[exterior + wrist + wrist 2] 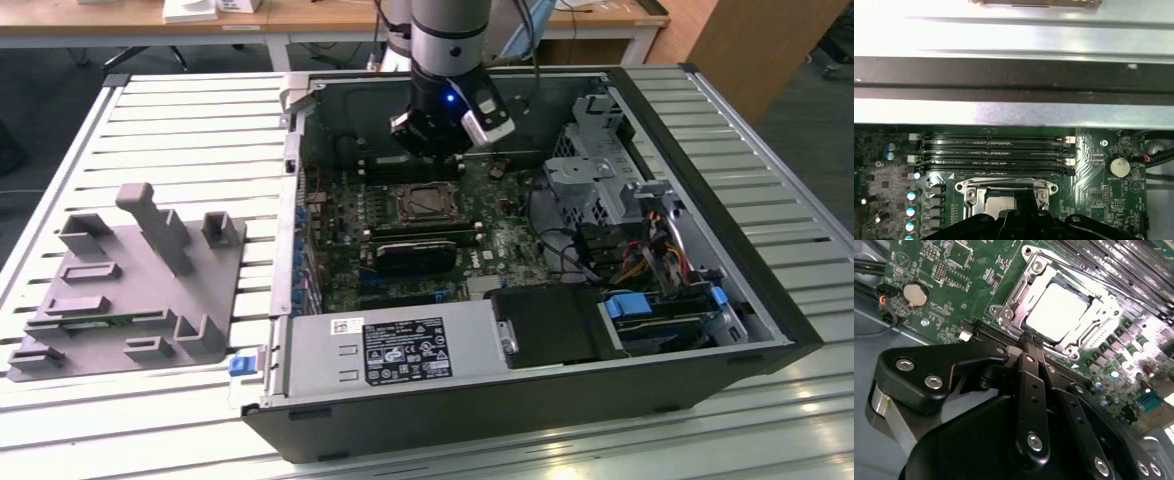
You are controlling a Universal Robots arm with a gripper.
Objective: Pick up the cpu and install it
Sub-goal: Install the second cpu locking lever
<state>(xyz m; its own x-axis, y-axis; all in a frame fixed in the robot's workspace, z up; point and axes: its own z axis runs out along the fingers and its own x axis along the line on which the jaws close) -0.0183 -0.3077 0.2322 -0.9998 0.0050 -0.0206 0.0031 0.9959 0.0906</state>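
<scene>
- I see the cpu (1058,309), a flat square chip with a shiny silver top, lying in the black-and-metal socket frame (1013,299); I judge it light, stiff, slippery and fragile, best held by opposite edges.
- My black end effector (1031,342) hangs just above it, fingers together and empty.

I see the cpu (1058,306) lying flat inside the motherboard socket (1019,295), its shiny silver square top facing up. The metal socket frame surrounds it on all sides. In the first wrist view, part of its silver top (1000,204) shows.
</scene>
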